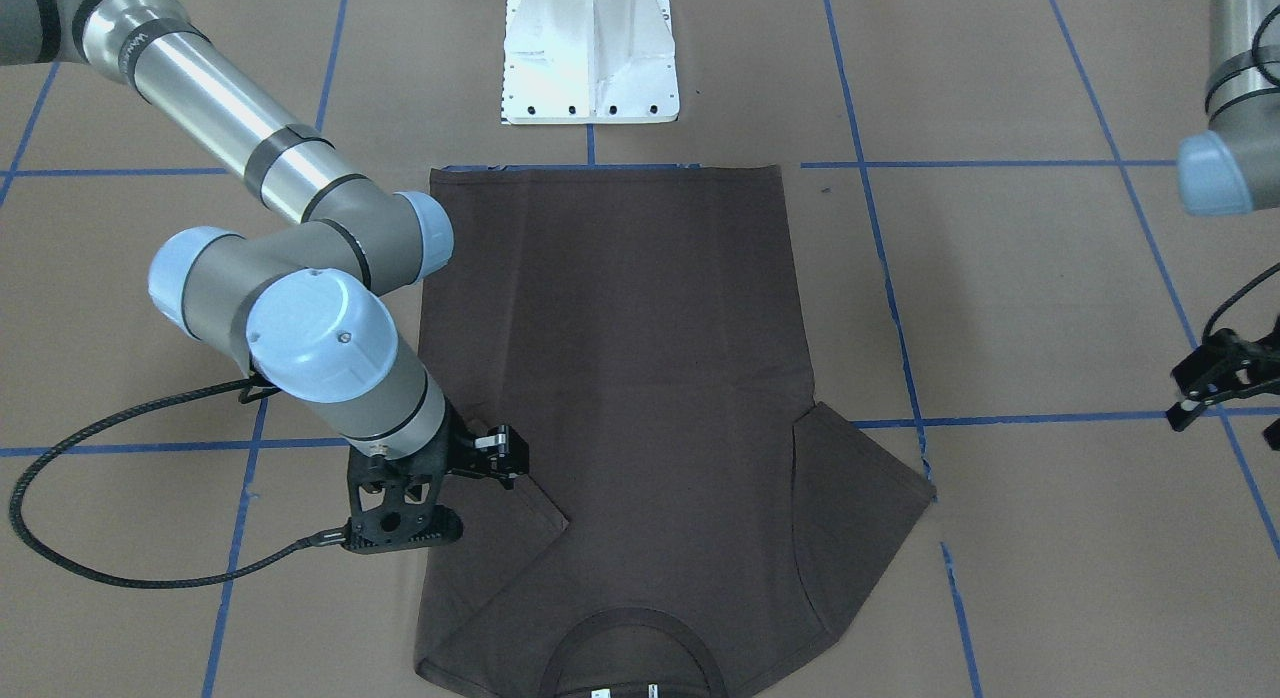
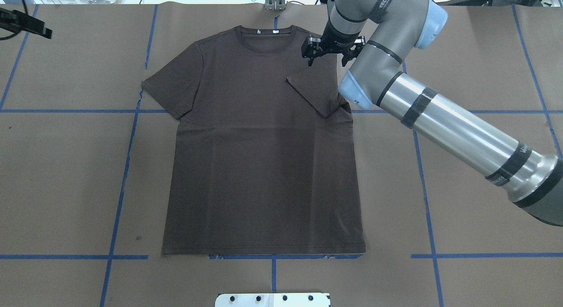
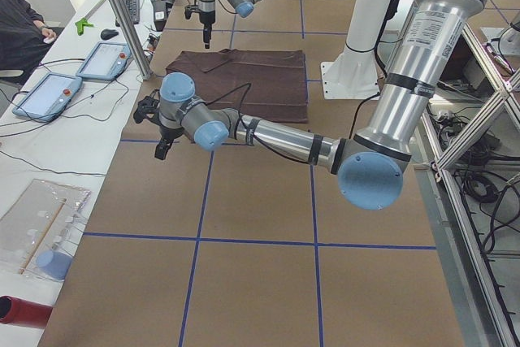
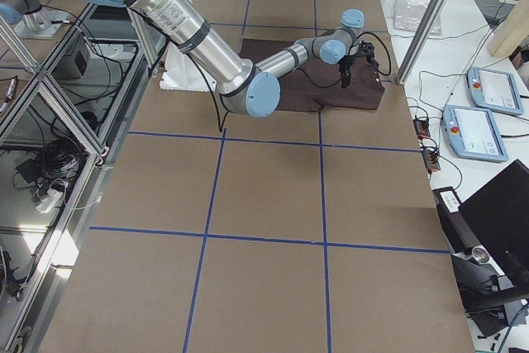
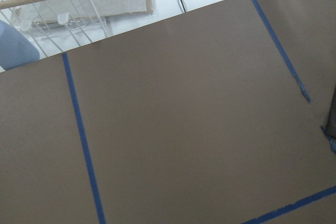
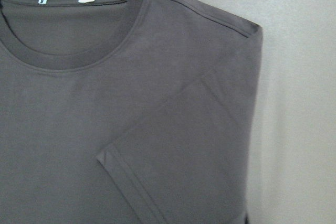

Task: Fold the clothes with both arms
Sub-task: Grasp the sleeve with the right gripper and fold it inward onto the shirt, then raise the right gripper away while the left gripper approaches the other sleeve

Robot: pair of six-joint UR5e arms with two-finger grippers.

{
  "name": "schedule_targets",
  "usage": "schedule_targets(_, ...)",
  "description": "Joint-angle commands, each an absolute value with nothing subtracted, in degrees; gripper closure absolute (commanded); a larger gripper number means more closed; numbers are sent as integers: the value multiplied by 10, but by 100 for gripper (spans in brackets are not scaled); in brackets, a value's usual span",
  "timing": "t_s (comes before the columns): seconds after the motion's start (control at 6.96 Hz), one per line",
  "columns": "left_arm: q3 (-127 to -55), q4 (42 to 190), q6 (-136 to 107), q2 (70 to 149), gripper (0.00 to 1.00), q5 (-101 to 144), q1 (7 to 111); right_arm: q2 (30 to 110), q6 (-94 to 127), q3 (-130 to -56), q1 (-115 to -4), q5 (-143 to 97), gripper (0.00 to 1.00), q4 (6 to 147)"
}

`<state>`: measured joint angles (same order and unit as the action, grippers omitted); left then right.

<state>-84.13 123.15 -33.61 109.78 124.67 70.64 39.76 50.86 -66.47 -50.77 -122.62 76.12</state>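
Note:
The dark brown T-shirt lies flat on the brown paper, collar and white neck tags at the far edge from the robot. The sleeve on the robot's right is folded in over the chest; the other sleeve lies spread out. My right gripper hovers over the right shoulder, open and empty. In the front view the shirt has that gripper beside the folded sleeve. My left gripper is open and empty, well off the shirt over bare paper.
The white pedestal base stands at the robot's side just past the shirt's hem. Blue tape lines cross the paper. Beyond the far edge stand a metal post, two tablets and a seated person.

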Motion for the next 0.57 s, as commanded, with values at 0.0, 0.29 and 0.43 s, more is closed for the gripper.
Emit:
schedule_targets(0.0, -836, 1260, -476, 1138, 0, 1140, 602, 484, 421, -770, -559, -1259, 0, 847)
schedule_targets(0.29, -788, 1282, -570, 1176, 0, 1005, 498, 522, 388, -809, -576, -1266, 0, 857)
schedule_targets(0.43, -749, 1336, -612, 1176, 0, 988, 480, 521, 388, -808, -575, -1265, 0, 857)
